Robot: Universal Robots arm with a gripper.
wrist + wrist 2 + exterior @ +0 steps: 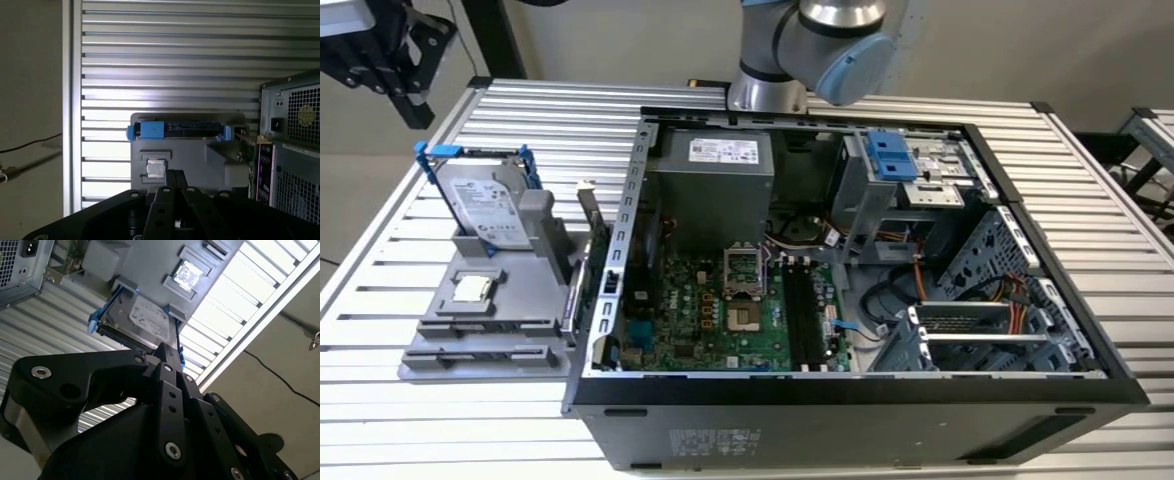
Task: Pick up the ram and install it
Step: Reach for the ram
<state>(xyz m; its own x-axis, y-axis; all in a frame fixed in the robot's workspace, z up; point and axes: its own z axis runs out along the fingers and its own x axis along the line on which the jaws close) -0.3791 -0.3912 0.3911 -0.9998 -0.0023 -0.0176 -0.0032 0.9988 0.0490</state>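
Arm (781,40): thick, smooth, round tube segments in silver-grey metal.
Joint cap (857,62): round and pale blue, set on the side of a grey joint casing.
Base (766,96): grey and round, widening a little at the foot.
Gripper (169,351): matt black, made of flat angular link bars that taper to narrow tips.
Bolts (41,372): bright silver round heads at the link pivots, seen in the second wrist view.
Screws (169,396): small and pale, in a row along one link; more dot the black links in the first wrist view.
Housing (75,455): broad, black and rounded, with a pale grey rim.
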